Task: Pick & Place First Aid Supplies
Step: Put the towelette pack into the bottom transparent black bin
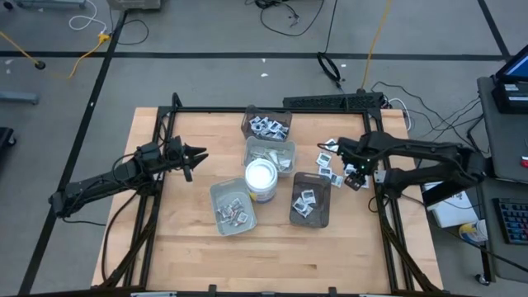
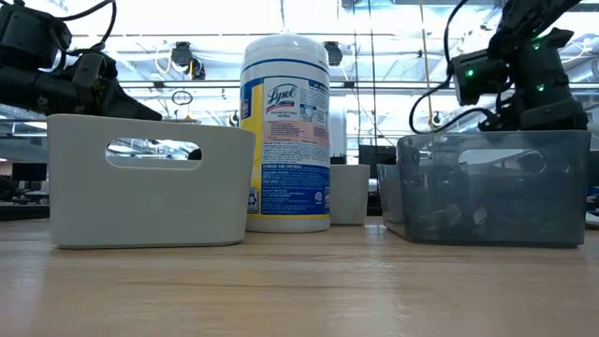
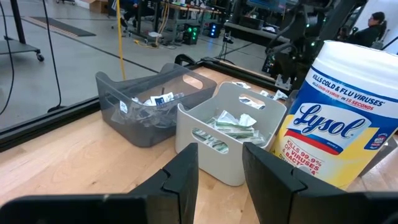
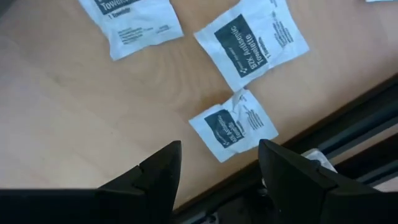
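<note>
Left gripper: hovered over bare wood at the table's left, well apart from the trays; dark fingers apart, nothing between them.

Pale grey plastic tray: stood nearest the front, holding square white packets with dark print.

Round white wipes tub with a yellow-and-blue label: stood upright at the centre, just beside the pale tray and touching or nearly touching a second light grey tray behind it, which held strips.

Dark translucent tray, rear: held square white packets with dark print.

Dark translucent tray, right of the tub: held a few more square packets; stood between the tub and the right arm.

Loose square white packets: lay scattered on the wood near the table's right edge, beside the black frame rail.

Right gripper: was low over those loose packets, fingers apart and empty, one small crumpled packet lying on the table just ahead of the gap.
</note>
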`<state>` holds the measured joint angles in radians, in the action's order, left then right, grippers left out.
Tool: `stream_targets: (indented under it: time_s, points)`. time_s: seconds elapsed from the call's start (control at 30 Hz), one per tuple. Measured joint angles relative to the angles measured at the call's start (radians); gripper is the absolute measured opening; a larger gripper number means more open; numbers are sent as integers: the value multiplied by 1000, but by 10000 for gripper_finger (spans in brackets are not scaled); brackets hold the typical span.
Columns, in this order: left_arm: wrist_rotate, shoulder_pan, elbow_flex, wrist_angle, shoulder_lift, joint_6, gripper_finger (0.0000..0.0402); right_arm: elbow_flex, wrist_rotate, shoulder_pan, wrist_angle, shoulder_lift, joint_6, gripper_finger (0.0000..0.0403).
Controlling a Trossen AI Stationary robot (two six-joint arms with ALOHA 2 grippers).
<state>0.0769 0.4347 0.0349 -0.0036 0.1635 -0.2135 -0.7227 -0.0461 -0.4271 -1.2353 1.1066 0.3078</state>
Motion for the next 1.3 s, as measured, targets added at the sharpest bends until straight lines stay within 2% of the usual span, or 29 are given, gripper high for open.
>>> stream_targets:
  time_s: [0.73, 0.83, 0.97, 1.23, 1.3]
  points:
    - [0, 0, 0, 0, 0, 0, 129, 0, -13, 0, 83, 361, -9, 208]
    - [0, 0, 0, 0, 0, 0, 129, 0, -52, 0, 107, 398, -20, 203]
    - [0, 0, 0, 0, 0, 0, 129, 0, -106, 0, 109, 427, -10, 166]
    - [0, 0, 0, 0, 0, 0, 129, 0, -116, 0, 92, 429, 1, 22]
    - [0, 0, 0, 0, 0, 0, 129, 0, -116, 0, 92, 429, -1, 7]
